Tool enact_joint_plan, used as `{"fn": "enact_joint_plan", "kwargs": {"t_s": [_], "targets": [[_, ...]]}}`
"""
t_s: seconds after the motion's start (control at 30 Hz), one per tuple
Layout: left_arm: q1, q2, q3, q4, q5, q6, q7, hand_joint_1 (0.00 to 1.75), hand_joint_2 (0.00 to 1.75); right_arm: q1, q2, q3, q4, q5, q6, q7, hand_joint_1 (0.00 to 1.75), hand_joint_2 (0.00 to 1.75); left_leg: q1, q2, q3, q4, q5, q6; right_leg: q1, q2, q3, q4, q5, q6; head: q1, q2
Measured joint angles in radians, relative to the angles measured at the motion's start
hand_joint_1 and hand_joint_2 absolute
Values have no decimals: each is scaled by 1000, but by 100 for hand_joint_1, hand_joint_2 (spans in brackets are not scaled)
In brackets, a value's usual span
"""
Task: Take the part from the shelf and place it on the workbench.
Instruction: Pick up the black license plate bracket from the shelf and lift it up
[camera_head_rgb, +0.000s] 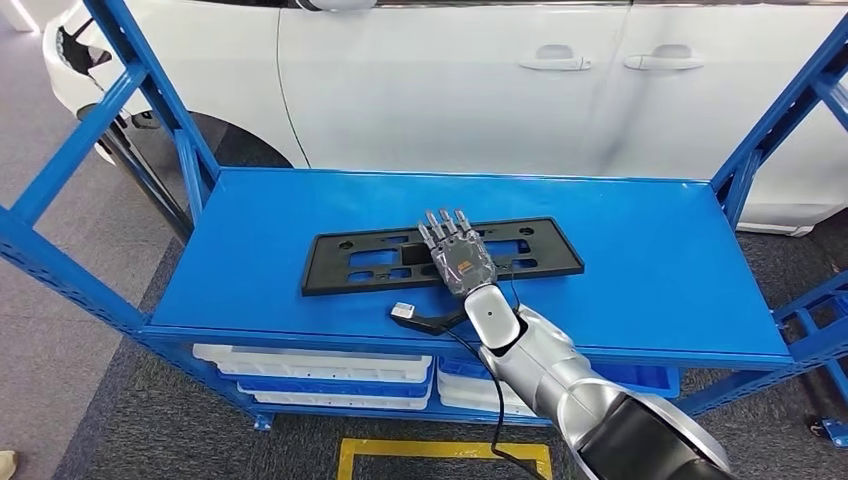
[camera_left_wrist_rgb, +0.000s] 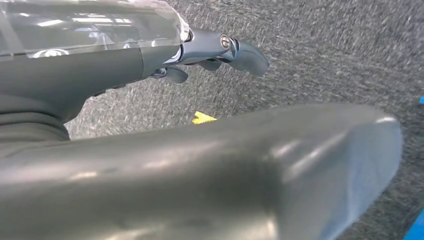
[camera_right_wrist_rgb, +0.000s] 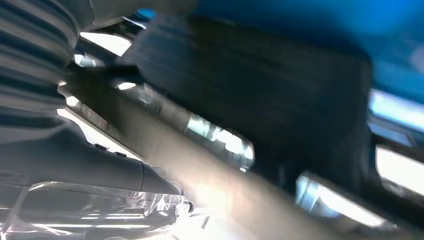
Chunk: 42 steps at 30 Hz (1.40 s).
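Observation:
The part, a long flat black plastic plate with cut-outs (camera_head_rgb: 370, 262), is held up lengthwise above the blue top shelf (camera_head_rgb: 650, 270). My right hand (camera_head_rgb: 458, 255) holds the plate's middle, right of centre. Its fingers stretch straight out across the plate toward the back. The hand's back hides the thumb and the plate's front edge. In the right wrist view the dark part (camera_right_wrist_rgb: 260, 85) is close and blurred. My left hand (camera_left_wrist_rgb: 215, 50) hangs over grey carpet and holds nothing.
A white car (camera_head_rgb: 450, 80) stands close behind the shelf. Blue uprights and braces rise on the left (camera_head_rgb: 150, 90) and right (camera_head_rgb: 780, 110). White and blue trays (camera_head_rgb: 320, 375) sit on the lower shelf. A yellow floor mark (camera_head_rgb: 440, 455) lies in front of the rack.

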Motion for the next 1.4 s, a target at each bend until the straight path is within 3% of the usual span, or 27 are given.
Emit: {"fn": "enact_joint_plan", "kwargs": {"t_s": [0.03,0.07,0.13,0.17,0.3,0.33,0.37,0.43,0.47,0.5,0.53,0.57,0.6,0.67,0.7,0.8,0.87,0.97,1.0,1.03,1.07,1.13,1.17,1.23,1.33,1.4], "targets": [[2,0,0,0,-1,-1,-7,0,0,-1,0,0,0,-1,20,2,175,175,0,0,-1,-14,23,0,1,1,3,1,-3,1,0,0],[3,0,0,0,-3,-3,-13,0,0,-2,0,-1,0,-2,39,1,175,175,0,0,16,-64,60,2,1,2,7,3,-7,3,0,0],[4,1,0,0,-7,-5,-20,0,0,-3,0,-6,0,-4,66,-3,175,175,-2,1,73,-201,132,9,3,4,13,9,-15,10,0,0],[3,1,0,0,-9,-6,-22,0,0,-4,-1,-10,0,-4,72,-5,175,175,-3,2,93,-247,149,15,5,5,14,12,-18,15,0,0],[3,0,0,0,-12,-7,-24,0,0,-6,-4,-22,0,-7,74,-8,175,175,-7,2,106,-279,160,40,5,8,13,15,-23,38,0,0],[2,0,0,0,-13,-7,-25,0,0,-6,-6,-26,0,-10,75,-8,175,175,-5,3,107,-282,163,47,4,7,7,31,-35,43,0,0],[2,0,0,0,-13,-8,-27,0,0,-5,-8,-29,0,-14,76,-10,175,175,-3,4,107,-285,166,52,2,6,-9,67,-58,49,0,0],[2,0,0,0,-13,-8,-33,0,0,0,-11,-39,0,-21,78,-13,175,175,-3,5,103,-286,167,57,-2,4,-71,196,-125,59,0,0],[2,1,1,0,-13,-8,-36,0,0,4,-12,-44,0,-24,79,-14,175,175,-3,5,102,-286,167,58,-5,3,-102,259,-148,62,0,0],[2,2,1,0,-14,-8,-39,0,0,6,-14,-49,0,-25,80,-16,175,175,-3,5,102,-286,167,57,-6,3,-121,296,-155,65,0,0],[2,2,1,0,-15,-8,-44,0,0,8,-14,-53,-1,-25,79,-18,175,175,-3,5,103,-286,167,57,-8,2,-121,294,-141,66,0,0],[3,2,1,0,-17,-9,-51,0,0,8,-15,-57,-2,-26,76,-19,175,175,-3,4,105,-285,166,56,-9,1,-101,251,-110,65,0,0],[2,2,1,0,-20,-10,-60,0,0,8,-16,-62,-4,-26,72,-20,175,175,-3,3,107,-285,165,54,-10,-1,-67,180,-72,62,0,0],[1,2,1,0,-26,-13,-81,0,0,9,-17,-71,-8,-28,62,-21,175,175,-7,1,108,-283,161,46,-7,-2,-7,52,-25,53,0,0],[1,2,1,0,-28,-14,-89,0,44,9,-18,-74,-9,-29,59,-21,175,175,-8,0,108,-283,161,41,-4,-2,6,22,-19,48,0,0],[2,2,1,0,-32,-19,-116,0,175,10,-19,-88,-15,-37,41,-27,175,175,-6,-1,107,-282,158,23,-1,-2,9,9,-18,30,0,0],[2,2,1,0,-35,-23,-145,0,175,11,-21,-110,-22,-53,13,-41,175,175,-4,0,88,-239,128,15,-5,-5,14,0,-14,15,0,0],[2,2,1,0,-38,-26,-160,0,175,14,-23,-153,-42,-88,-51,-74,175,175,-2,1,-1,-50,41,8,-2,-6,14,-1,-14,5,0,0],[3,2,1,0,-41,-26,-158,0,175,17,-24,-169,-53,-106,-78,-93,175,175,-2,1,-26,-3,31,6,-1,-5,14,1,-15,4,0,0],[3,2,1,0,-43,-27,-157,0,175,21,-24,-187,-69,-130,-105,-118,175,175,-2,1,-34,6,41,5,-1,-4,14,3,-17,4,0,0],[3,2,2,0,-45,-27,-156,0,175,27,-24,-209,-96,-167,-129,-155,175,175,-1,1,-23,-24,69,6,-1,-3,14,6,-20,5,0,0],[2,2,4,0,-47,-29,-158,0,175,43,-24,-262,-183,-284,-157,-255,175,175,-2,2,32,-152,138,9,0,-2,15,14,-28,12,0,0],[1,2,6,0,-48,-30,-161,0,175,58,-25,-291,-248,-370,-159,-316,175,175,-2,2,56,-208,158,13,2,-2,12,20,-32,17,0,0],[2,2,12,0,-48,-32,-168,0,175,108,-28,-341,-427,-593,-140,-450,175,175,-5,-1,74,-254,163,23,6,-4,7,25,-35,27,0,0],[5,2,24,0,-51,-34,-176,0,175,228,-33,-397,-796,-1019,-38,-674,175,175,-5,-6,72,-262,165,41,4,-8,1,34,-48,42,0,0],[6,2,31,0,-53,-40,-184,0,175,294,-35,-421,-1024,-1285,71,-792,175,175,-4,-6,74,-269,167,53,1,-7,-30,104,-97,50,0,0]]}}
